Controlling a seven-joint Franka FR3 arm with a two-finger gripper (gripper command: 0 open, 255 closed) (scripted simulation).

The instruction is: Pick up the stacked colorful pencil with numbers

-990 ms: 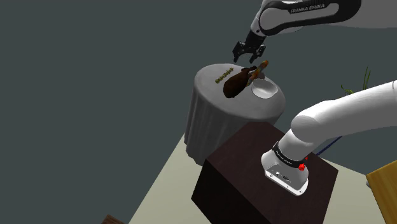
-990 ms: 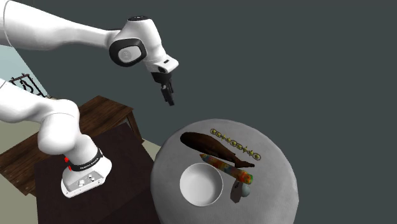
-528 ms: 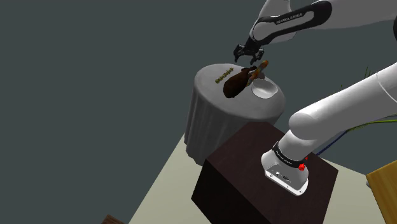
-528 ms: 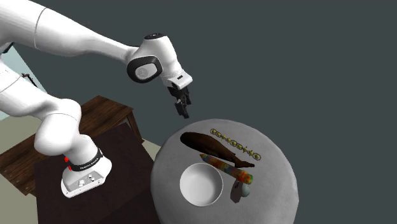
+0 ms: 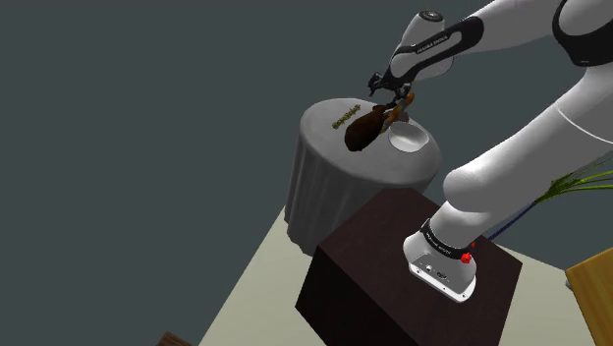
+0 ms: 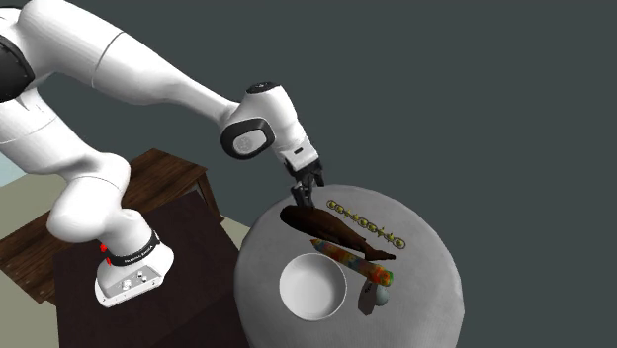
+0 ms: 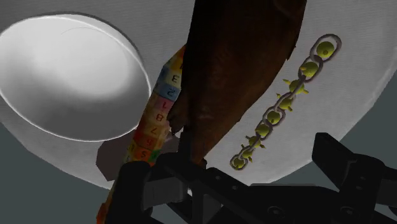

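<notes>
The round grey-draped table [image 6: 435,297] is crowded at its middle, and that is where the trouble lies. The largest thing on it, a long dark brown object [image 6: 326,225], stretches from the edge nearest the arm toward the centre. It lies right against the target and seems to overlap it. The white bowl [image 6: 312,287] sits on the other side, toward the edge closest to the stand. The colourful pencil with numbers [image 6: 346,259] is wedged between the two, touching or nearly touching both. A yellow-green chain [image 6: 368,224] lies beyond the brown object, apart from the pencil.

The likely failure is a finger coming down on the brown object rather than beside the pencil. That would shove it, drag the pencil along, or close on both at once. The bowl's rim leaves little room for the other finger, so a nudge there could slide the bowl toward the table's edge. A grip taken near one end could also let the pencil swing or slip.

The gripper [image 6: 307,188] hangs just above the table's near edge, over the narrow end of the brown object. Its fingers stand well apart, nothing is between them, and I see no contact.
</notes>
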